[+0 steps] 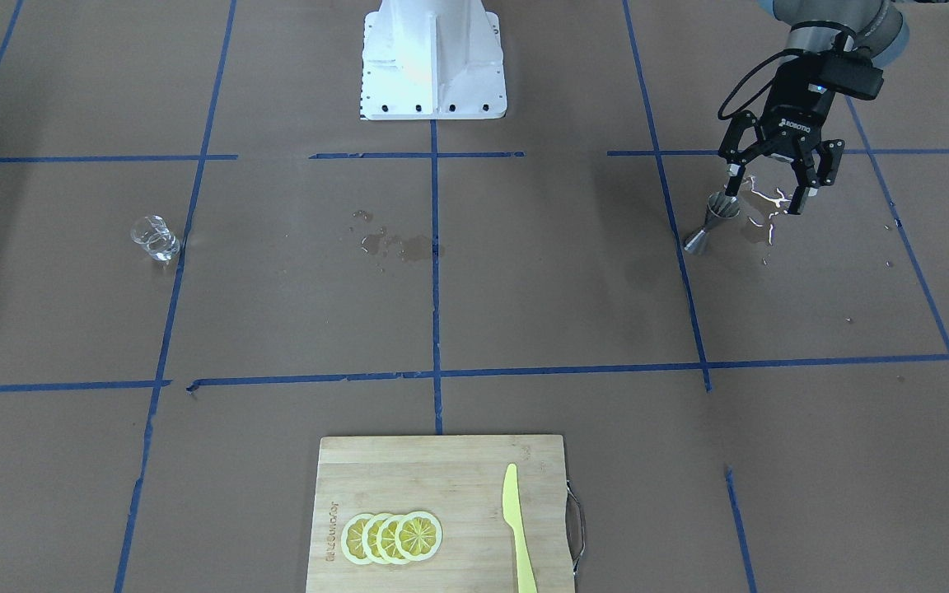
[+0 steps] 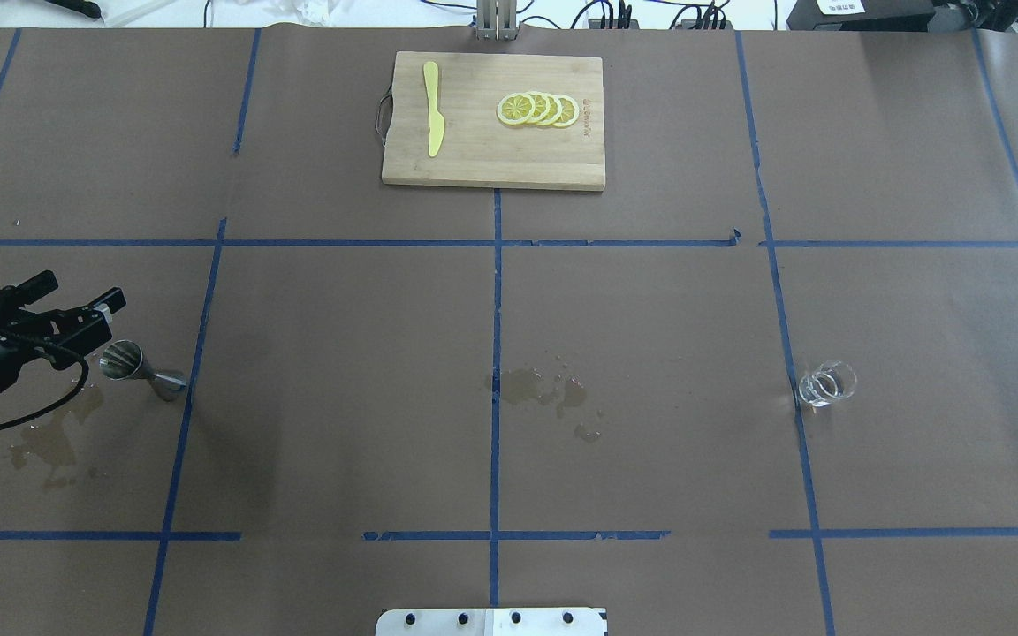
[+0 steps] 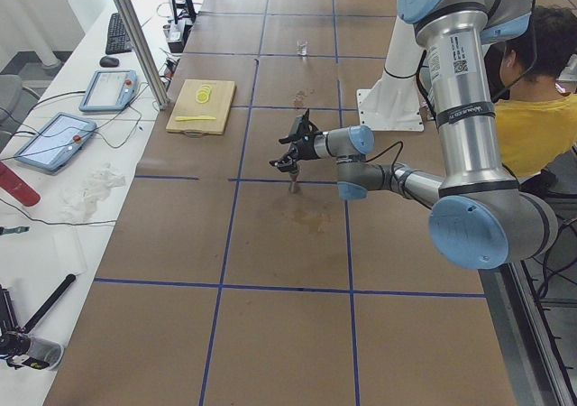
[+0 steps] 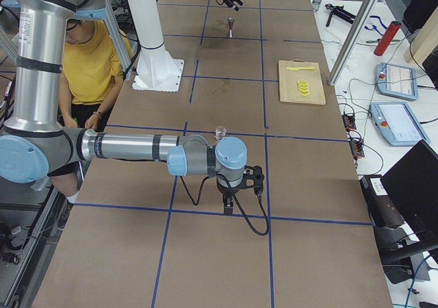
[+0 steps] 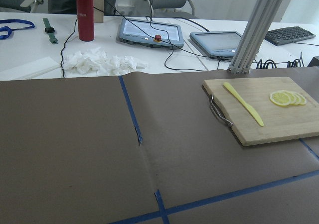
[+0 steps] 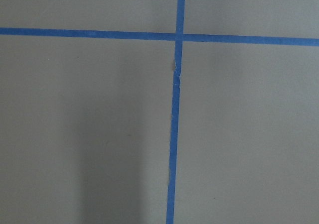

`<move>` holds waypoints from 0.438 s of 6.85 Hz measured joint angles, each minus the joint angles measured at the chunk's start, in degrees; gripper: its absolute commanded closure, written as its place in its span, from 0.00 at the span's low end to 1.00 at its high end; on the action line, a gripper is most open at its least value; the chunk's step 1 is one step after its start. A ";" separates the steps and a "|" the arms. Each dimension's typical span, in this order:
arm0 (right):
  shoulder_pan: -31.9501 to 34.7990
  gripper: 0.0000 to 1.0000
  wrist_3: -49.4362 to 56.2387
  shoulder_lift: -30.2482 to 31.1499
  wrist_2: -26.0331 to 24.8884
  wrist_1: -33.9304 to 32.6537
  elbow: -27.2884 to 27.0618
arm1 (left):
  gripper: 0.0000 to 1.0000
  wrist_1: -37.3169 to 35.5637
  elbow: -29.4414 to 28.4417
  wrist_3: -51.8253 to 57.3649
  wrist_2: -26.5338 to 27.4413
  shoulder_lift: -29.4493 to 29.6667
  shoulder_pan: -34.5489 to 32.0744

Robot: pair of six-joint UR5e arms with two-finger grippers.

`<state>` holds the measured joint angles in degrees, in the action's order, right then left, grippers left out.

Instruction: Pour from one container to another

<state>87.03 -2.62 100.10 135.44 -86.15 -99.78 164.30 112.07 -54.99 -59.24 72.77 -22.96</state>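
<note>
Table [image 2: 341, 353]: brown paper with a blue tape grid.
Left gripper [image 1: 764, 191]: fingers spread wide, holding nothing, just above the jigger [image 1: 709, 222]; contact unclear.
Right gripper [image 4: 231, 200]: open.
Jigger: beside the spill [image 1: 764, 206].
Cup [image 1: 155, 239]: opposite side of the table, well apart.

— Where is everything sitting on your feed?
— I see the small shiny steel hourglass jigger [image 1: 709, 224] standing far out on the robot's left, with the left gripper [image 1: 767, 191] just beside it. The small clear glass cup [image 1: 155, 239] stands well apart, far to the right. A patch of spilled liquid [image 1: 396, 245] lies between them at mid-table.
— And the far edge?
— I have the rectangular bamboo cutting board [image 1: 441, 469] centred there. On it, the yellow plastic knife [image 1: 512, 502] lies toward the robot's left and the overlapping yellow lemon slices [image 1: 392, 537] toward its right.
</note>
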 measured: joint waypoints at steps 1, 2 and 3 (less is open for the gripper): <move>0.01 0.00 -0.01 0.00 0.00 -0.04 0.07 | 0.04 0.05 0.00 -0.13 3.37 -0.76 3.69; 0.00 0.00 -0.02 0.00 0.00 -0.06 0.20 | 0.01 0.10 -0.03 -1.08 5.87 -1.59 6.09; 0.01 0.00 0.01 0.11 0.02 -0.07 0.34 | 0.01 0.11 -0.10 -2.67 9.72 -2.63 8.78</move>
<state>87.04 -2.60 100.21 135.46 -86.22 -99.44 164.41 111.97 -57.67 -49.52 70.14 -14.18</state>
